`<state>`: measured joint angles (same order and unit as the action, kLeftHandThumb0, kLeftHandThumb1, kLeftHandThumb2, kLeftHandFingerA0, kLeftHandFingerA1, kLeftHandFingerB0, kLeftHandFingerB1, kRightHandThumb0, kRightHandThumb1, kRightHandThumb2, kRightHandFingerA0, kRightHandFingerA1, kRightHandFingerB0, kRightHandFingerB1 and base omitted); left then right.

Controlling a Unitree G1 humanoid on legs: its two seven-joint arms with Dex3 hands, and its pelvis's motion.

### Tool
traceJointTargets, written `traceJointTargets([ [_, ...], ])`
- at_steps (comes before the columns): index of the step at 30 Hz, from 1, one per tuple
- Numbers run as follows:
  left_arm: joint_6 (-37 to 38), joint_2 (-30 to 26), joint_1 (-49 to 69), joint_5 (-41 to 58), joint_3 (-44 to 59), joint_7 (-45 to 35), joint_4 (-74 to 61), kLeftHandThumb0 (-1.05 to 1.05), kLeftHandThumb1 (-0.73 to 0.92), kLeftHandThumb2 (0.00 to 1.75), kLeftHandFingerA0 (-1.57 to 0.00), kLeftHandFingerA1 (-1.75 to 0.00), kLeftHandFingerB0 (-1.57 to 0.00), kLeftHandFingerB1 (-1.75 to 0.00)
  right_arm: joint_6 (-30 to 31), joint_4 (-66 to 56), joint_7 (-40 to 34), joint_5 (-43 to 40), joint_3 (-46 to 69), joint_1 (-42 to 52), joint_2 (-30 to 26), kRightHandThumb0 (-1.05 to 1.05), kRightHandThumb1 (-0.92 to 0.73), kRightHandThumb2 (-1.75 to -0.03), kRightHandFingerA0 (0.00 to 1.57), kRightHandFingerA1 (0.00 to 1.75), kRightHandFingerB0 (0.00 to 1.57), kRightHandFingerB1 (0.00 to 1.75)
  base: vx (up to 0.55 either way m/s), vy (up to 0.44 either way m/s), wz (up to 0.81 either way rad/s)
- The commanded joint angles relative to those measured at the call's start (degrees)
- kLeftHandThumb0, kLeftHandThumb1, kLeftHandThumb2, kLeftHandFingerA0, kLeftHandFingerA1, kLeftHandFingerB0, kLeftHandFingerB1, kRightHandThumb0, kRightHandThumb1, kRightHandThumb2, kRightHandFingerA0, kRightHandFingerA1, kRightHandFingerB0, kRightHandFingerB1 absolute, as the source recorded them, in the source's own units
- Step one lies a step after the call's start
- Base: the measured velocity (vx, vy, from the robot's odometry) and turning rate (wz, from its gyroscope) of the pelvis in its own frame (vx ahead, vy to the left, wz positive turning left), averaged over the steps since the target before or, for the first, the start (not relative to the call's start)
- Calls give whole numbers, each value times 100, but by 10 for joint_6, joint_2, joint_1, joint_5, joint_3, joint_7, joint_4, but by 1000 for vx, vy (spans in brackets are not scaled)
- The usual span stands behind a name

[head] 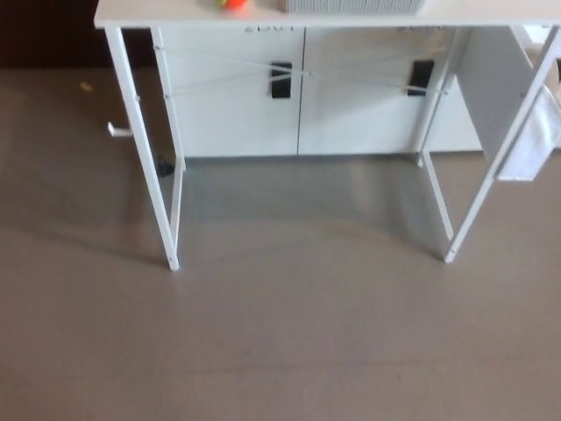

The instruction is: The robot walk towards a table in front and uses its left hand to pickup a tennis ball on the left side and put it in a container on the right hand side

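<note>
- Tennis ball [232, 3] is out of reach for now: most of the frame is bare grey-brown floor [280, 342], lying between the robot and the furniture.
- White table [158, 13] runs across the top of the head view. Only the front strip of its top shows. Thin white legs come down to the floor, with cross-wires strung between them.
- White cabinet [237, 105] stands behind the table, seen through the legs. It has two doors with black handles.
- Grey container [351, 5] sits on the tabletop, right of centre. Only its lower edge is in frame, so its opening cannot be seen.
- The ball is a small round thing showing orange and yellow-green. It rests on the tabletop left of the container and apart from it, cut off by the top edge of the picture.
- Neither the left nor the right hand is in the picture, so I cannot tell how the fingers are set. The ball lies free on the table.
- Step in hand, as I judge it: the walk-up. No reach has begun.
- Next move calls for closing on the table until the whole top is in view, stopping short of the front legs and square to the ball's side so the left arm can come over it.
</note>
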<state>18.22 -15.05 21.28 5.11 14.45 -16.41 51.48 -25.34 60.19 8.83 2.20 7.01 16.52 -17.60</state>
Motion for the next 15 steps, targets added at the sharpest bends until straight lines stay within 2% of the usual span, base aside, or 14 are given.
traceJointTargets([
  [1,0,-3,-5,7,0,-4,-2,-17,66,59,-43,-36,-37,-33,-10,1,0,-3,2,-4,-6,-40,-51,-55,55,48,48,42,294,-152,9],
  [8,8,-8,-16,0,-4,-1,10,-18,66,59,-44,-35,-37,-33,-15,-4,-6,-3,1,-4,-5,-38,-49,-54,59,50,49,43,275,-105,9],
  [15,0,-7,-9,3,-5,-2,-13,-18,66,60,-43,-36,-35,-33,-15,-13,-1,-4,0,1,-5,-40,-51,-55,56,50,47,43,278,101,-17],
])
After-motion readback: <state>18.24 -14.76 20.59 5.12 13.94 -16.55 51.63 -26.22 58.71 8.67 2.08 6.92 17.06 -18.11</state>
